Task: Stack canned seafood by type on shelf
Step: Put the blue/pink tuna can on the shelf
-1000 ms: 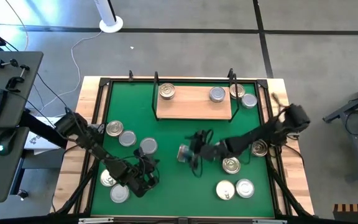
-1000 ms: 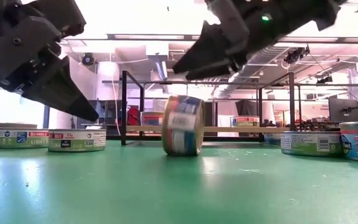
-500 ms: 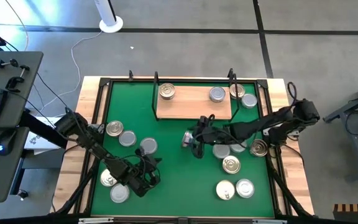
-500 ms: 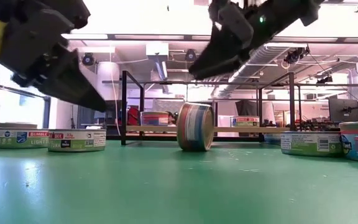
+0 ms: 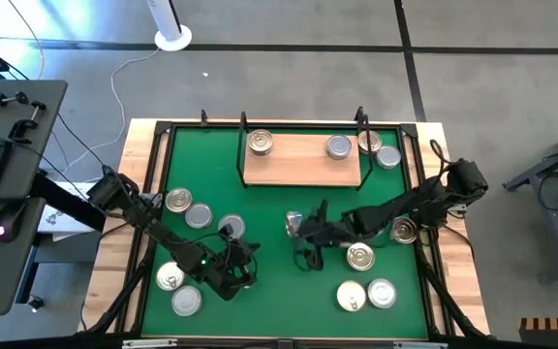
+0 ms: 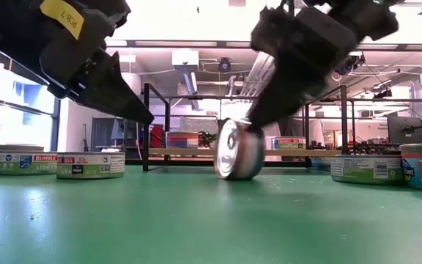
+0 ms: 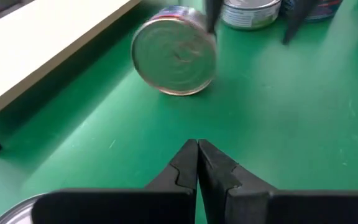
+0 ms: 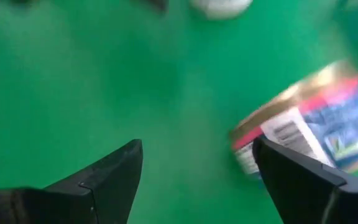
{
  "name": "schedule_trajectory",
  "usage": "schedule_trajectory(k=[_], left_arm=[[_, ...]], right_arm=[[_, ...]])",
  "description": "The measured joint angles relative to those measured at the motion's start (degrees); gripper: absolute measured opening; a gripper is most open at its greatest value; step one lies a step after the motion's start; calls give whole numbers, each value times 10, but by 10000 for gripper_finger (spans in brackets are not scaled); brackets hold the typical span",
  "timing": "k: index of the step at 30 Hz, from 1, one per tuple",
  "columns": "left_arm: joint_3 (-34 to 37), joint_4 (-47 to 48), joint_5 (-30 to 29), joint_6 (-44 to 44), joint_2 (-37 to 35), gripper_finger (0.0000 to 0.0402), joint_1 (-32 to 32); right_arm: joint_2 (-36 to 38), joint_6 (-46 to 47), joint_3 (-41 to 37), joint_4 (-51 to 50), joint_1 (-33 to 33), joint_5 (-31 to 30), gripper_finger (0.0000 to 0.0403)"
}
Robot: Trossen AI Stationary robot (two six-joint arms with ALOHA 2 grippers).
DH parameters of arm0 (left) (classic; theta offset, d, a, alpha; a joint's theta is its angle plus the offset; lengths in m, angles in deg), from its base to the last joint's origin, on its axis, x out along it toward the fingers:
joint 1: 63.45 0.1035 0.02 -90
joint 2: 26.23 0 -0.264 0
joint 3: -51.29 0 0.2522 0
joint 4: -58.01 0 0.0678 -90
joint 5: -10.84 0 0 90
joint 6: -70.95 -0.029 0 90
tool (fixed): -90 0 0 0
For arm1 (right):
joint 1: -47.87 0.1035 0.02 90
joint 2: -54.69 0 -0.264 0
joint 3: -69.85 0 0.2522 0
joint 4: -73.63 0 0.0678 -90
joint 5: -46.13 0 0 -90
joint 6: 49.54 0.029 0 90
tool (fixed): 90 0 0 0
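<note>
Upended can point(image 6: 238, 149) farther right than before

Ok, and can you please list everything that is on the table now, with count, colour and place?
Shelf: one, tan board with black uprights, far side of the mat.
Shelf tins: two, one gold and one silver, near its ends.
Tins beside shelf: two, gold and silver, past its right end.
Left tins: five, gold and silver, flat on the mat.
Right tins: four visible, gold and silver, flat.
Upright tin: one, silver face, on edge, mat centre.
Mat: one, green.
Left pincer: shut, over the near-left mat.
Right pincer: open, beside the upright tin.
</note>
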Motion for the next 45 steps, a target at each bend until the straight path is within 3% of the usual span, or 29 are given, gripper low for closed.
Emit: schedule_trajectory(k=[4,8,13,15,17,20,27,37,45], left_arm=[[0,-15,6,-1,0,0,0],[1,-47,12,-25,0,0,4],[1,-89,13,-87,0,0,26],[1,-106,25,-106,0,0,39],[1,-120,42,-124,0,0,51],[1,-141,62,-147,0,0,66],[1,-138,72,-161,0,0,77],[1,-136,73,-161,0,0,56],[1,-137,70,-161,0,0,38]], right_arm=[[1,21,1,4,31,-12,307],[1,-18,1,5,73,-15,307],[13,-13,1,-18,107,-155,307],[23,34,1,-30,107,-213,307],[28,104,1,-40,94,-233,307],[27,168,1,-36,68,-226,307],[-2,183,2,-32,14,-229,307],[-33,149,2,-20,-24,-142,301],[-33,124,2,-10,-37,-98,187]])
